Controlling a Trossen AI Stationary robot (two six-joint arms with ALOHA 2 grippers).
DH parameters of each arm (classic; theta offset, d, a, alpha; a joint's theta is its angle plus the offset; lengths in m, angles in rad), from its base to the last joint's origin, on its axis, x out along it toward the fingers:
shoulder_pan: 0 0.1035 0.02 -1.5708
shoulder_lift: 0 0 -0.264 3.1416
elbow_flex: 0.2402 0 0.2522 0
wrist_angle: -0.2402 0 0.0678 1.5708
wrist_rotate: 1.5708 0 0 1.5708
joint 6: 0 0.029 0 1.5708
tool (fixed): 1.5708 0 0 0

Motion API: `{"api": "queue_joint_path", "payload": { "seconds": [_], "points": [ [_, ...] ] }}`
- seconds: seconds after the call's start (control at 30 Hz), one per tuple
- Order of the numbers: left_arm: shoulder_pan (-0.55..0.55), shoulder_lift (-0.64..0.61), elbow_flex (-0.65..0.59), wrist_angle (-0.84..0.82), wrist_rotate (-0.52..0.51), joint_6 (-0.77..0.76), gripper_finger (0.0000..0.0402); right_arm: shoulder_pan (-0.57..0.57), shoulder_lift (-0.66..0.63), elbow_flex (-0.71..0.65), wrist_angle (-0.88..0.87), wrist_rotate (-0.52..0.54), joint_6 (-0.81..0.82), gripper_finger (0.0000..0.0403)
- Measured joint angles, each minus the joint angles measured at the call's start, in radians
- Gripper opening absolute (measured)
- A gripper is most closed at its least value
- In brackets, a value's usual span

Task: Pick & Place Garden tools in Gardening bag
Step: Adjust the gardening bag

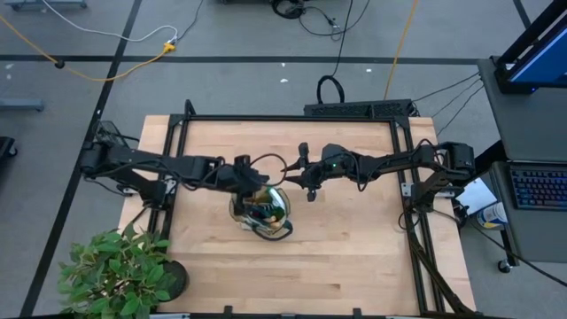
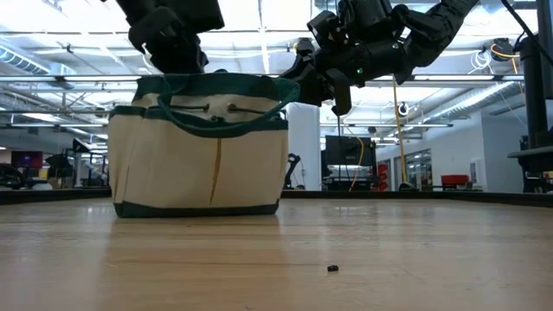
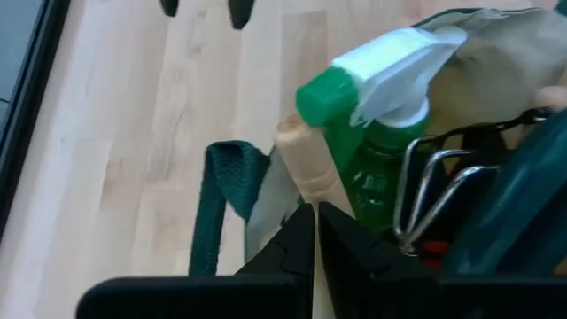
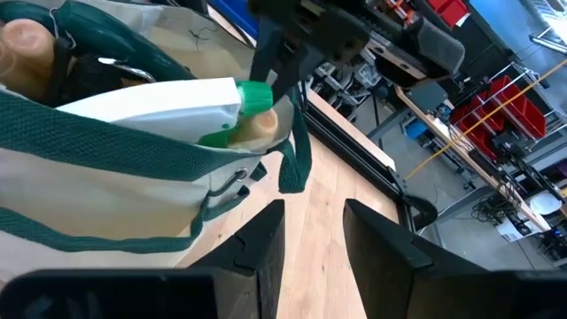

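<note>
The beige gardening bag (image 1: 262, 211) with dark green trim stands on its base mid-table (image 2: 199, 142). In it stand the green spray bottle with its white top (image 3: 376, 97), a wooden tool handle (image 3: 301, 164) and dark shears with a metal spring (image 3: 434, 190). A bit of red (image 3: 431, 253) shows low inside. My left gripper (image 3: 315, 226) is shut, just over the bag's rim, at the foot of the visible wooden handle. My right gripper (image 4: 314, 232) is open and empty, beside the bag's right side at rim height (image 2: 318, 91). My left gripper has its shut fingertips (image 3: 301, 232) right at the wooden handle (image 3: 308, 199) and the bag's beige wall (image 3: 266, 208), pointing down from above. I cannot tell whether it touches either one.
A leafy potted plant (image 1: 120, 270) stands at the table's near left corner. A small dark speck (image 2: 332, 269) lies on the wood toward the near side. A black frame (image 1: 403, 177) edges the table. One green bag strap (image 4: 292, 168) hangs outside the rim.
</note>
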Motion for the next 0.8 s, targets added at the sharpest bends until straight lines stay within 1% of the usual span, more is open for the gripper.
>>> {"api": "queue_joint_path", "payload": {
  "seconds": [0.17,0.4,0.6,0.67,0.7,0.8],
  "points": [
    [0.018,0.026,0.000,-0.002,0.003,0.001,0.0026,0.000,0.000,0.000,0.000,0.000,0.000,0.0112],
    [0.034,0.092,0.001,0.048,0.057,0.024,0.0026,0.000,0.000,0.000,-0.003,0.000,0.002,0.0112],
    [0.036,0.149,-0.001,0.049,0.099,0.050,0.0026,0.000,0.000,0.000,-0.008,0.000,0.001,0.0112],
    [0.036,0.159,-0.002,0.031,0.098,0.052,0.0026,0.000,0.000,0.000,-0.013,0.000,0.000,0.0112],
    [0.036,0.163,0.000,0.048,0.092,0.061,0.0026,0.000,0.000,0.000,-0.017,0.000,0.001,0.0112],
    [0.036,0.140,-0.002,0.028,0.065,0.079,0.0026,0.000,0.000,0.000,-0.024,0.002,0.000,0.0112]
  ]
}}
